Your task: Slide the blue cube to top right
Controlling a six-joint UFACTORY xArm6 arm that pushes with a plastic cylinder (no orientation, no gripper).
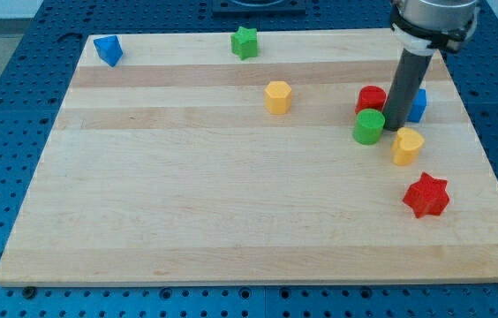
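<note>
The blue cube (pixel 418 105) sits at the view's right, in the upper half of the wooden board (pixel 187 203), partly hidden behind my dark rod. My tip (pixel 396 129) rests on the board just below and left of the cube, close to it. The tip stands between the green cylinder (pixel 369 127) on its left and the yellow block (pixel 407 146) at its lower right. The red cylinder (pixel 371 98) lies just left of the rod, above the green cylinder.
A red star (pixel 426 196) lies lower right, near the board's right edge. A yellow hexagonal block (pixel 277 96) sits near the upper middle. A green star (pixel 245 41) is at the top edge. A second blue block (pixel 108 49) is at top left.
</note>
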